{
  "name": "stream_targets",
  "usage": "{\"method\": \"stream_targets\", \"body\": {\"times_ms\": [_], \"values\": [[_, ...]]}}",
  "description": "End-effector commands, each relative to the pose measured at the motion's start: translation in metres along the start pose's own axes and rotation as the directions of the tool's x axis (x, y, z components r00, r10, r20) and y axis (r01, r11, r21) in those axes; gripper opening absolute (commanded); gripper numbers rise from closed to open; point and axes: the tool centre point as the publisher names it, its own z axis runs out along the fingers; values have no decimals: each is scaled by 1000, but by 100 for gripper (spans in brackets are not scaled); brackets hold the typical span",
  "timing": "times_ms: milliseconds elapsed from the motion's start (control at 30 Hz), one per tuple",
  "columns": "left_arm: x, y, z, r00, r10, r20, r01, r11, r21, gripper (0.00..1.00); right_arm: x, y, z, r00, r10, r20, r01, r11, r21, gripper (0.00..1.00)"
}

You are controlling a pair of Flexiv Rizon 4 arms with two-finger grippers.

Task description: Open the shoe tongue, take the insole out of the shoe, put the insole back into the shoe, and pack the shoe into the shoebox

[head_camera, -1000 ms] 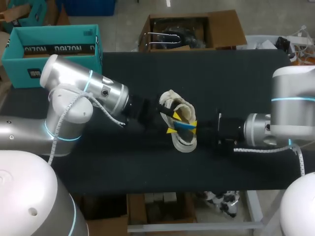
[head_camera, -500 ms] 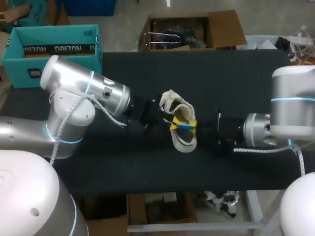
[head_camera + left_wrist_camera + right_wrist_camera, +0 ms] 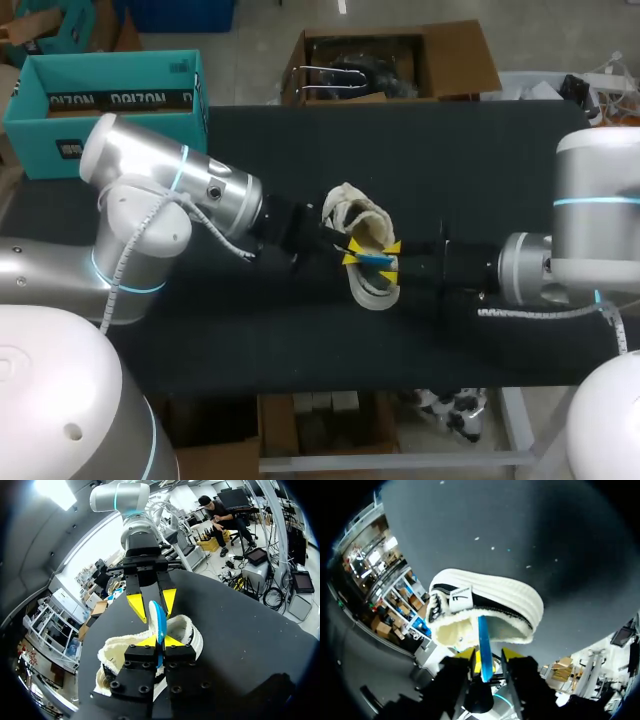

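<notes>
A cream shoe (image 3: pixel 362 222) with a fleecy lining rests near the middle of the black table. A blue insole (image 3: pixel 376 259) stands on edge out of its opening. My left gripper (image 3: pixel 347 256) is shut on the insole's near edge, and the left wrist view shows its fingers pinching the insole (image 3: pixel 160 620) over the shoe (image 3: pixel 117 652). Facing it, my right gripper (image 3: pixel 390 258) is open, its fingers spread either side of the insole (image 3: pixel 483 635). In the right wrist view the shoe (image 3: pixel 485 597) lies just ahead of that gripper (image 3: pixel 488 655). The teal shoebox (image 3: pixel 105 100) stands open at the back left.
Bare black table (image 3: pixel 480 170) stretches to the right and behind the shoe, and a strip runs along the front edge. My left arm's large joint (image 3: pixel 170 185) hangs over the table's left part.
My left gripper has closed on the insole's edge. After that my right gripper's fingers parted and let go of the insole. The shoe has stayed in place.
</notes>
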Motion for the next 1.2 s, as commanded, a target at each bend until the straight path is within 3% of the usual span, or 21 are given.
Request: {"method": "stream_targets", "body": {"times_ms": [33, 100, 133, 167, 200, 467, 500, 533, 567, 633, 700, 800, 1200], "values": [[0, 1, 4, 1000, 0, 2, 0, 1000, -2, 0, 2, -4, 2, 1000, -11, 8, 11, 1000, -4, 33], [0, 1, 5, 1000, -1, 0, 1, 1000, -1, 0, 3, -6, 3, 1000, -20, 7, 20, 1000, 3, 30], [0, 0, 5, 1000, -1, 0, 1, 1000, -1, 0, 3, -6, 4, 1000, -23, 8, 23, 1000, 4, 23], [0, 0, 5, 1000, -1, 0, 1, 1000, -1, 0, 4, -7, 5, 1000, -25, 9, 25, 1000, 5, 6], [0, 0, 5, 1000, -1, 0, 1, 1000, -2, 0, 4, -6, 6, 1000, -27, 11, 27, 1000, 7, 0], [-4, 8, 8, 1000, -23, 5, 23, 999, -22, 0, 6, 1, 15, 999, -23, 22, 22, 1000, 9, 0], [-5, 9, 8, 1000, -31, 0, 31, 999, -19, 18, 7, 2, 16, 999, -22, 24, 21, 1000, 8, 0], [-5, 10, 8, 999, -34, -1, 34, 999, -16, 45, 7, 3, 16, 999, -17, 28, 17, 1000, 4, 0], [-5, 10, 8, 999, -36, -1, 36, 999, -15, 60, 7, 3, 17, 999, -14, 30, 14, 1000, -2, 0], [-4, 10, 6, 999, -40, -1, 40, 999, -10, 79, 6, 5, 19, 999, -8, 31, 8, 1000, -7, 0], [-4, 10, 4, 999, -41, 1, 41, 999, -8, 91, 7, 9, 21, 999, -2, 33, 2, 1000, -10, 0], [-4, 9, -4, 999, -43, 5, 43, 999, -7, 100, 7, 14, 25, 999, 11, 40, -10, 1000, -12, 0], [3, 6, -47, 993, -114, -3, 114, 993, 19, 100, 2, 31, 36, 995, 33, 98, -28, 998, -55, 0]]}}
